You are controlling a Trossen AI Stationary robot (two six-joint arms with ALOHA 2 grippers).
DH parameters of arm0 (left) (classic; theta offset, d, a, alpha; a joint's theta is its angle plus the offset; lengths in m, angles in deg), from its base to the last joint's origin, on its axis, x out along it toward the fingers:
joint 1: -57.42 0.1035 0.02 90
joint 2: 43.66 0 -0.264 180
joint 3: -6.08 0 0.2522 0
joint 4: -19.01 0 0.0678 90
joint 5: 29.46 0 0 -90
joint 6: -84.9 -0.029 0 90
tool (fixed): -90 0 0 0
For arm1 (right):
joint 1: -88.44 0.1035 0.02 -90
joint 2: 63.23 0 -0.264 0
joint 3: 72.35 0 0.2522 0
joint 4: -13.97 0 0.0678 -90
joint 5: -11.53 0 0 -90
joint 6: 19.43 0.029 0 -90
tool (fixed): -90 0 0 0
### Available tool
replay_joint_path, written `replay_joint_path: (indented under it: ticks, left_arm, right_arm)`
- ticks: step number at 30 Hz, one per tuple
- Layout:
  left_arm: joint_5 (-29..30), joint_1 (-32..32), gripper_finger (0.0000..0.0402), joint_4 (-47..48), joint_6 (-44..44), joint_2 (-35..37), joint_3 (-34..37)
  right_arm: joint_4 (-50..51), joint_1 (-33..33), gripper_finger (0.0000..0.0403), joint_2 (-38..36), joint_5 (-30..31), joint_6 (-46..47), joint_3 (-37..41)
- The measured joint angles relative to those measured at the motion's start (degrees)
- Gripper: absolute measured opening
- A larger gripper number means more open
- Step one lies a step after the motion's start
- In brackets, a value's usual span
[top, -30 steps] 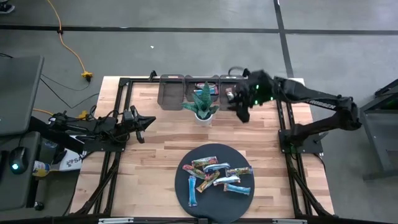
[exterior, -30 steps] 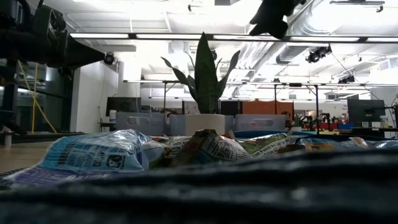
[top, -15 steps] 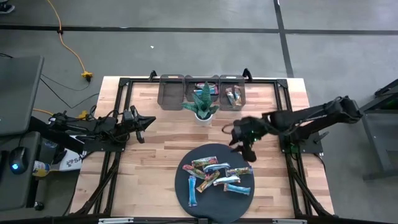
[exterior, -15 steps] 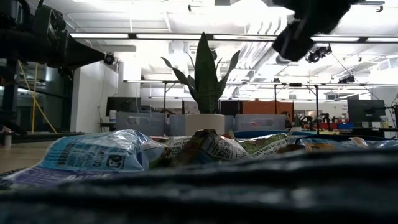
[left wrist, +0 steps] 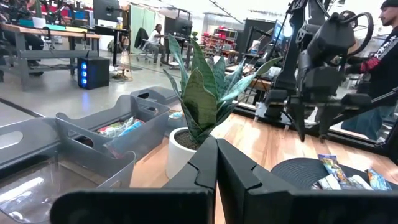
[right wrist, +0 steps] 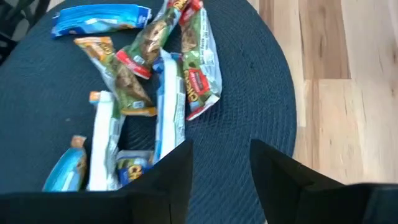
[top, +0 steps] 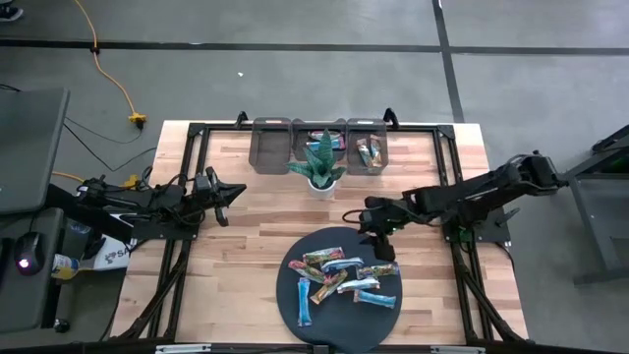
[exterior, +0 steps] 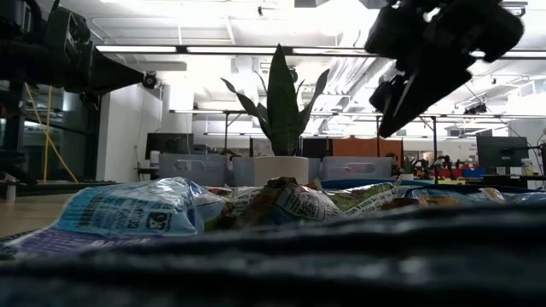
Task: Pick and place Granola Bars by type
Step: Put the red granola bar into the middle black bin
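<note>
Left gripper (top: 234, 192) parked at table's left edge, fingers pressed together, idle. Three grey bins (top: 319, 145) along far edge: left one looked empty, middle and right ones each held a few sorted bars, potted plant (top: 319, 165) just in front. Round dark mat (top: 295, 295) near front carried pile of Granola Bars (top: 344, 277), blue, brown, green, roughly nine unsorted. Right gripper (top: 378, 229) hung above mat's far rim, fingers spread, nothing held. I judged sorting under half done; most bars left.
</note>
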Motion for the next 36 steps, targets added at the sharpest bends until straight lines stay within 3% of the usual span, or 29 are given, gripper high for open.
replay_joint_path:
  ticks: [13,24,36]
  left_arm:
    - [0.0,0.0,0.0001,0.0,0.0,0.0,0.0]
    - [0.0,0.0,0.0001,0.0,0.0,0.0,0.0]
    - [0.0,0.0,0.0001,0.0,0.0,0.0,0.0]
  right_arm:
    - [-13.1,-0.1,0.0203,10.0,-3.7,1.3,0.0]
    - [-19.3,-0.1,0.0206,16.0,-3.4,2.2,0.0]
    - [-21.9,-0.1,0.0206,17.0,-2.0,3.0,0.0]
